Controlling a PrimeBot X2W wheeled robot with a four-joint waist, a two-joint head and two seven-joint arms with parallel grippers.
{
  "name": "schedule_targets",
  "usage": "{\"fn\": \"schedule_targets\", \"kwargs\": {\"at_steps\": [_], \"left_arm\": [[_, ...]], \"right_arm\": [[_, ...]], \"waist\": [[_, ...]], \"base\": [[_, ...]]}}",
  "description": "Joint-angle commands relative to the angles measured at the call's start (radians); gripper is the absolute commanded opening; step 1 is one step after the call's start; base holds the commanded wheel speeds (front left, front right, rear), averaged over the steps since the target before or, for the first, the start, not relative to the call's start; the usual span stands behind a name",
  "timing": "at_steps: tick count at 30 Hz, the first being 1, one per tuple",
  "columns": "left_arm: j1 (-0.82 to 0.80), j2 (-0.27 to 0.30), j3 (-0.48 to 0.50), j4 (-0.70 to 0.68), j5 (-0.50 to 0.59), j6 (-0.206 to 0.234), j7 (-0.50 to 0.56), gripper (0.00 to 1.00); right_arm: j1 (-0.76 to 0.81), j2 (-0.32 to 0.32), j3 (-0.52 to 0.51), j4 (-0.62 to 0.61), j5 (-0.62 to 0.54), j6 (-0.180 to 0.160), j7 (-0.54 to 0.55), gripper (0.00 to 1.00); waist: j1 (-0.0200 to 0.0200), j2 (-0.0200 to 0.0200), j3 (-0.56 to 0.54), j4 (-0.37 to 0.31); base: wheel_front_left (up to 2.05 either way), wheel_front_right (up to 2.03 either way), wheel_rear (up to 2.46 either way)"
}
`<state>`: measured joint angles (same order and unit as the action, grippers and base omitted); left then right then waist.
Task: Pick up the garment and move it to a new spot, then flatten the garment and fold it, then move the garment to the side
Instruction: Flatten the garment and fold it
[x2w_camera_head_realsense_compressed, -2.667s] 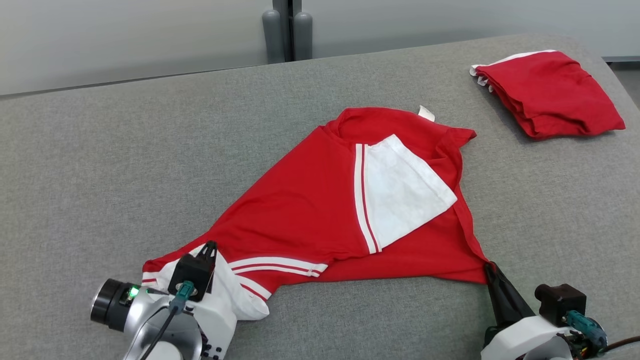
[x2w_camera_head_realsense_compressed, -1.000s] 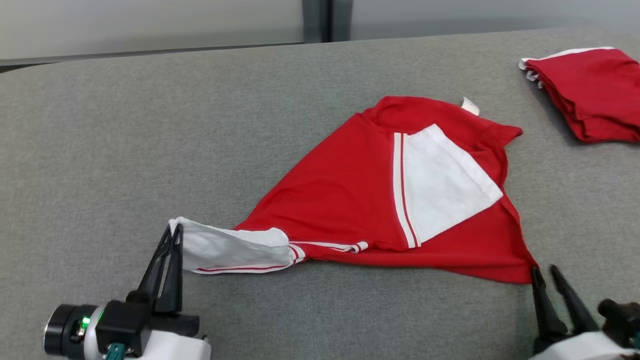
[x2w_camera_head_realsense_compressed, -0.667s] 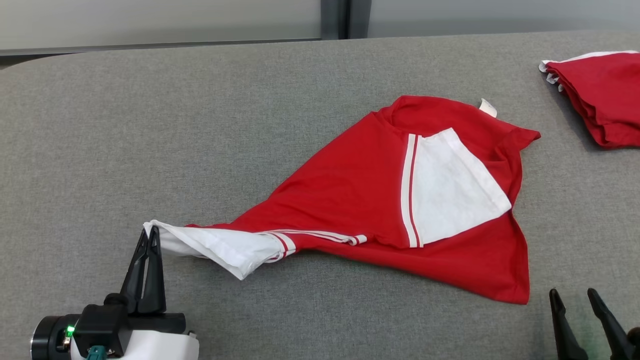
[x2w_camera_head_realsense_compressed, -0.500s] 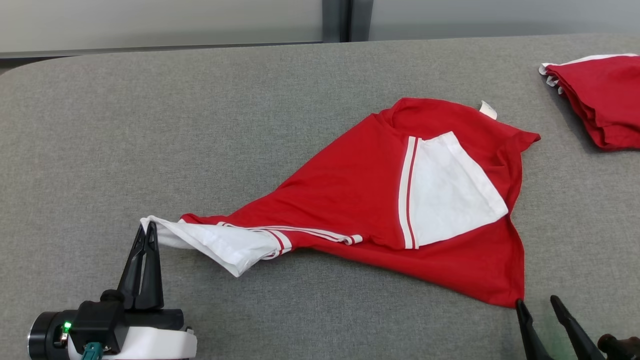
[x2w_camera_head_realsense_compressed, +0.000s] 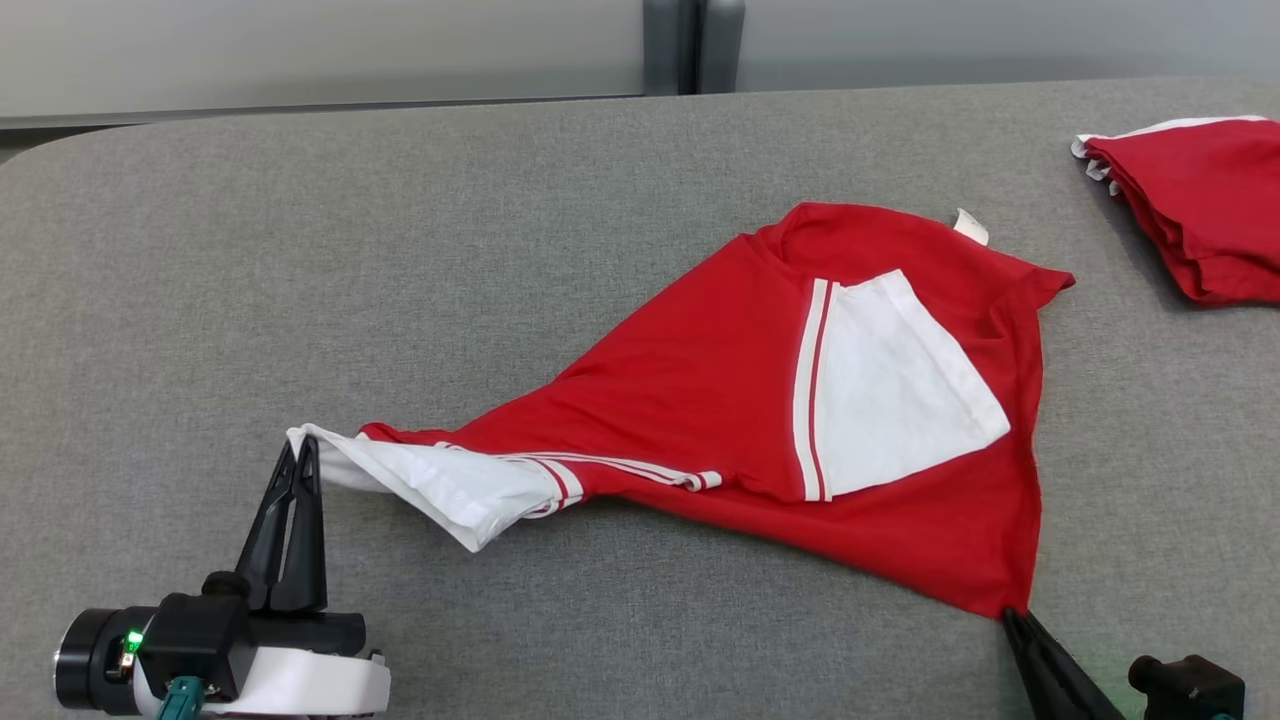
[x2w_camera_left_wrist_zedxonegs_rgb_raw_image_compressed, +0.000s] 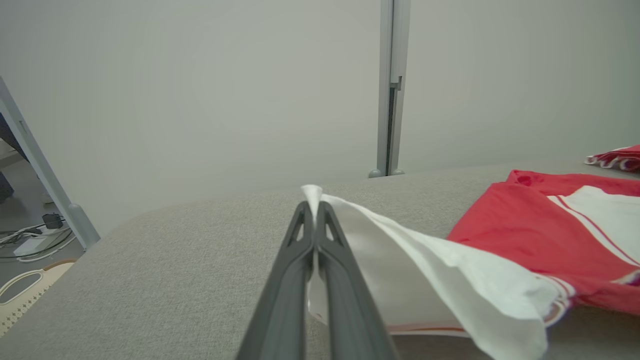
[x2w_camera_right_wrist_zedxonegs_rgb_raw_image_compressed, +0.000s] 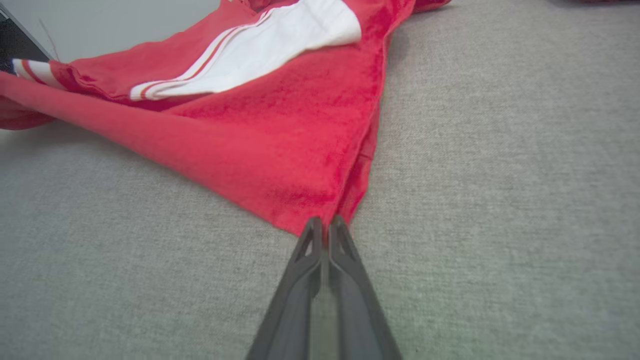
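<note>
The garment (x2w_camera_head_realsense_compressed: 700, 400) is a red T-shirt with white, striped sleeves, lying spread and creased on the grey table (x2w_camera_head_realsense_compressed: 300, 250). My left gripper (x2w_camera_head_realsense_compressed: 300, 447) is at the near left, shut on the tip of the white sleeve (x2w_camera_left_wrist_zedxonegs_rgb_raw_image_compressed: 425, 260), which is pulled out sideways. In the left wrist view the fingertips (x2w_camera_left_wrist_zedxonegs_rgb_raw_image_compressed: 314, 204) pinch the sleeve's edge. My right gripper (x2w_camera_head_realsense_compressed: 1010, 618) is at the near right, its tips closed on the red hem corner (x2w_camera_right_wrist_zedxonegs_rgb_raw_image_compressed: 300, 200). The right wrist view shows the right gripper (x2w_camera_right_wrist_zedxonegs_rgb_raw_image_compressed: 326, 220) with its fingers together at that corner.
A second red garment (x2w_camera_head_realsense_compressed: 1190, 200) lies folded at the table's far right. A grey post (x2w_camera_head_realsense_compressed: 693, 45) stands against the wall behind the table. The table's rounded left corner (x2w_camera_head_realsense_compressed: 20, 160) is at the back, with cables on the floor (x2w_camera_left_wrist_zedxonegs_rgb_raw_image_compressed: 30, 240) beyond it.
My right gripper, open and just off the hem half a second ago, has come up to the red hem corner and shut on it. The left gripper still holds the sleeve in about the same place.
</note>
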<state>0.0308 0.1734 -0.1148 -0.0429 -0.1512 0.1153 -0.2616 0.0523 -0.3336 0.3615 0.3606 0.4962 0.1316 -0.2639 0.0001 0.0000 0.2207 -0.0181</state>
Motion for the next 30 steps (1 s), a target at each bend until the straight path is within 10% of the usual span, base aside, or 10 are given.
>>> {"fn": "schedule_targets", "kwargs": {"at_steps": [1, 11, 18, 30], "left_arm": [[-0.018, 0.004, 0.009, 0.002, 0.006, -0.005, -0.004, 0.00], [-0.053, 0.001, 0.050, -0.080, -0.070, -0.079, -0.004, 0.00], [-0.241, 0.068, 0.069, -0.237, -0.209, -0.179, 0.152, 0.00], [-0.707, 0.123, 0.073, -0.198, -0.525, -0.177, 0.592, 0.00]], "right_arm": [[-0.008, -0.011, 0.002, -0.001, 0.007, -0.002, 0.000, 0.00], [-0.014, -0.045, -0.088, -0.209, 0.077, -0.002, 0.000, 0.00], [-0.120, -0.240, -0.123, -0.403, 0.283, -0.002, 0.017, 0.00], [-0.490, -0.475, -0.188, -0.473, 0.776, -0.002, 0.430, 0.00]], "waist": [[-0.0001, 0.0000, -0.002, -0.003], [-0.0001, 0.0000, -0.052, -0.035], [-0.0001, 0.0000, -0.140, -0.067], [-0.0001, 0.0000, -0.231, -0.102]], "base": [[0.00, 0.00, 0.00], [0.00, 0.00, 0.00], [0.00, 0.00, 0.00], [0.00, 0.00, 0.00]]}}
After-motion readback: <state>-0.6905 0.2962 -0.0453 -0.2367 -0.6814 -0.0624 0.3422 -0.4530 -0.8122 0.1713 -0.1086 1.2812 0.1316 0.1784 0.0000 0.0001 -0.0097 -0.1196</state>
